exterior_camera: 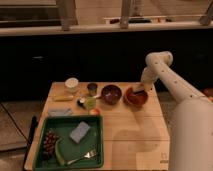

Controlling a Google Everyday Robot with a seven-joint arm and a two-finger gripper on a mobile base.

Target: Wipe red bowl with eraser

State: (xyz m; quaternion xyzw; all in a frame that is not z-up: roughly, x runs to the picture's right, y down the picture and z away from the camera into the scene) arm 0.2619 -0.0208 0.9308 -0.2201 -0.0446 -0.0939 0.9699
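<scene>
The red bowl (136, 97) sits at the back right of the wooden table, next to a darker maroon bowl (111, 94). My gripper (136, 91) reaches down from the right into the red bowl, just over its inside. A small pale block, the eraser (134, 92), shows at the gripper's tip, and the gripper is shut on it. The white arm (159, 67) arches up behind the bowl and runs down the right side.
A green tray (95, 150) at the front left holds a blue-grey sponge block (80, 131), dark grapes (49, 142) and a fork (82, 156). A white cup (72, 83), a dark cup (92, 88), a green cup (90, 103) and a yellow item (62, 98) stand at the back left.
</scene>
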